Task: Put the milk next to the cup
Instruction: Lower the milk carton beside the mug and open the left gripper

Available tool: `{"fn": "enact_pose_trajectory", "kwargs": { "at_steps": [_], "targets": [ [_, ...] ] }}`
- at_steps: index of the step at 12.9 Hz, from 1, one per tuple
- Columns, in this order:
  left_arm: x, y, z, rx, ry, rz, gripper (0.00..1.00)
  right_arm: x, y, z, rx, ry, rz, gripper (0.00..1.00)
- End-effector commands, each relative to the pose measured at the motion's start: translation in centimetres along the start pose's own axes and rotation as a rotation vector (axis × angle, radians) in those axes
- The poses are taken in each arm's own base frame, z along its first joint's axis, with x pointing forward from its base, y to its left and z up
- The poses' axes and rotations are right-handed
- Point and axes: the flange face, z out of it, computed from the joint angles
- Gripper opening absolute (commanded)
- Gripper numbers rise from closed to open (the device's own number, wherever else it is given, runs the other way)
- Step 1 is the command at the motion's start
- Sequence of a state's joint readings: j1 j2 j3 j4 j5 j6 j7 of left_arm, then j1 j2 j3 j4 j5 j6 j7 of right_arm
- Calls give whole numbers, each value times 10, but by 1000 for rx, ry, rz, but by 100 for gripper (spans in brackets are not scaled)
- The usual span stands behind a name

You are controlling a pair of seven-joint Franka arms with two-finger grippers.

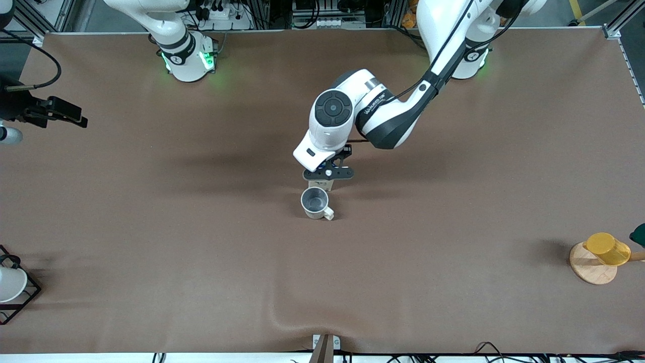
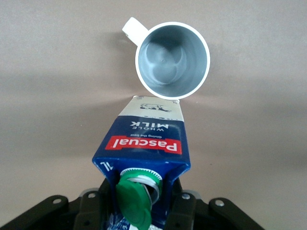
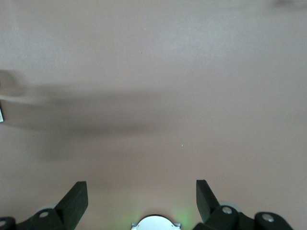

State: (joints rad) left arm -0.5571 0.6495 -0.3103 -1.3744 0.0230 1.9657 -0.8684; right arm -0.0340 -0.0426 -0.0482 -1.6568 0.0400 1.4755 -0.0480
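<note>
The milk (image 2: 144,143), a dark blue carton with a green cap, red label and white panel, is held upright by its top in my left gripper (image 2: 139,211), which is opening to release it. In the front view my left gripper (image 1: 328,174) covers nearly all of the milk; only a pale strip (image 1: 325,185) shows. The carton's base is low, right beside the cup (image 1: 315,202) and just farther from the front camera than it. The cup (image 2: 172,60) is a pale mug with a grey inside and a cream handle. My right gripper (image 3: 140,186) is open and empty over bare table near its arm's base.
A yellow cup on a wooden disc (image 1: 602,254) stands near the table's edge at the left arm's end. A white cup in a black wire rack (image 1: 12,285) stands at the right arm's end. My right gripper (image 1: 50,111) juts in at that end.
</note>
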Motion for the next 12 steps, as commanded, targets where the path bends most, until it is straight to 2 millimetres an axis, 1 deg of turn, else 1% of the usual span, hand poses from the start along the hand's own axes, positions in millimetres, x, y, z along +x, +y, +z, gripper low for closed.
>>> {"fn": "enact_pose_trajectory", "kwargs": {
  "at_steps": [1, 2, 3, 4, 5, 6, 7, 8, 9, 10, 11, 12],
  "targets": [
    [5, 7, 7, -2, 25, -28, 53, 0, 3, -8, 18, 23, 22, 100],
    [7, 8, 8, -10, 30, -35, 65, 1, 3, -8, 16, 31, 22, 100],
    [7, 8, 9, -9, 29, -33, 100, 0, 5, -9, 15, 34, 25, 100],
    [6, 8, 11, -8, 27, -34, 100, -1, 9, -10, 14, 34, 30, 100],
    [6, 9, 7, -12, 32, -34, 100, -1, 12, -10, 12, 33, 34, 100],
    [5, 9, 0, -18, 39, -33, 100, -1, 12, -10, 12, 31, 34, 100],
    [2, 10, -14, -24, 51, -30, 100, -3, 12, -9, 13, 22, 36, 100],
    [-2, 9, -34, -33, 70, -27, 100, -3, 13, -9, 13, 18, 34, 100],
    [-7, 5, -63, -41, 91, -28, 100, -3, 13, -9, 11, 18, 35, 100],
    [-10, -4, -92, -42, 111, -34, 100, 0, 15, -8, 8, 24, 38, 100],
    [-4, -22, -122, -39, 133, -51, 100, 0, 16, -9, 5, 30, 38, 100],
    [13, -57, -163, -48, 174, -84, 100, 1, 16, -9, 3, 33, 39, 100]
  ]
}}
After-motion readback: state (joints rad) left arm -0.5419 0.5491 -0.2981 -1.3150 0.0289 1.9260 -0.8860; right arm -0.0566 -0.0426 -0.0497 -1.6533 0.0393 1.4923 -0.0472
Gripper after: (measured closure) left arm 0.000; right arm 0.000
